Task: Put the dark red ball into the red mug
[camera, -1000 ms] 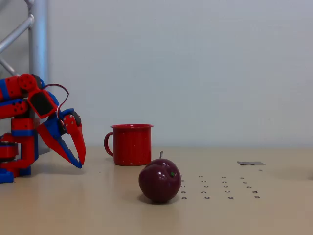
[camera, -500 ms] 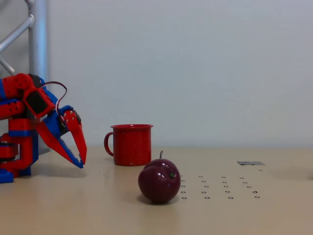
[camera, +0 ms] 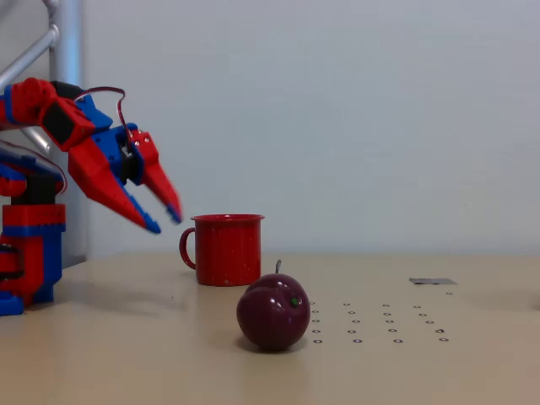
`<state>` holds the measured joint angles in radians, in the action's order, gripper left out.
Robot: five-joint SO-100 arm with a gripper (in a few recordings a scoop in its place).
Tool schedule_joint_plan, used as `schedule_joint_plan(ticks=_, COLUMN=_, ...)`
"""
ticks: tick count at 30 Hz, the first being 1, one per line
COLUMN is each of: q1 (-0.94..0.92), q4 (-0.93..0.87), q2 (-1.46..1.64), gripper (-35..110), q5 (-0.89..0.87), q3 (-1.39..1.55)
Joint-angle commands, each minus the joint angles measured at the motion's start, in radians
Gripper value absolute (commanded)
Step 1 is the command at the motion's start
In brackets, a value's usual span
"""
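The dark red ball (camera: 272,315) is a glossy maroon sphere with a short stem and a tiny green dot, lying on the tan table in front of the mug. Behind it and slightly left stands the red mug (camera: 226,249), upright, with its loop handle facing left. My red and blue gripper (camera: 164,218) hangs in the air left of the mug, about level with its rim, pointing down and to the right. Its two fingers are spread apart with nothing between them. The ball lies well below and to the right of the gripper.
The arm's base (camera: 29,253) stands at the table's left edge beside a metal post (camera: 66,101). A grid of small holes (camera: 380,325) marks the tabletop right of the ball, and a small grey tab (camera: 432,281) lies further back right.
The gripper has risen from near the tabletop and swung right toward the mug, opening. The ball has shifted very slightly left.
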<state>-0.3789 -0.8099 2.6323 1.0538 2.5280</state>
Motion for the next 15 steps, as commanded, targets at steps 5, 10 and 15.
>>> schedule_joint_plan(ticks=5, q1=-0.086, q4=0.146, q2=-0.242, gripper=22, q5=0.149, q3=-0.239)
schedule_joint_plan(ticks=10, q1=-0.089, q4=0.169, q2=-0.368, gripper=29, q5=0.158, q3=-0.391)
schedule_joint_plan(ticks=15, q1=-0.094, q4=0.344, q2=-0.469, gripper=35, q5=0.218, q3=-0.425)
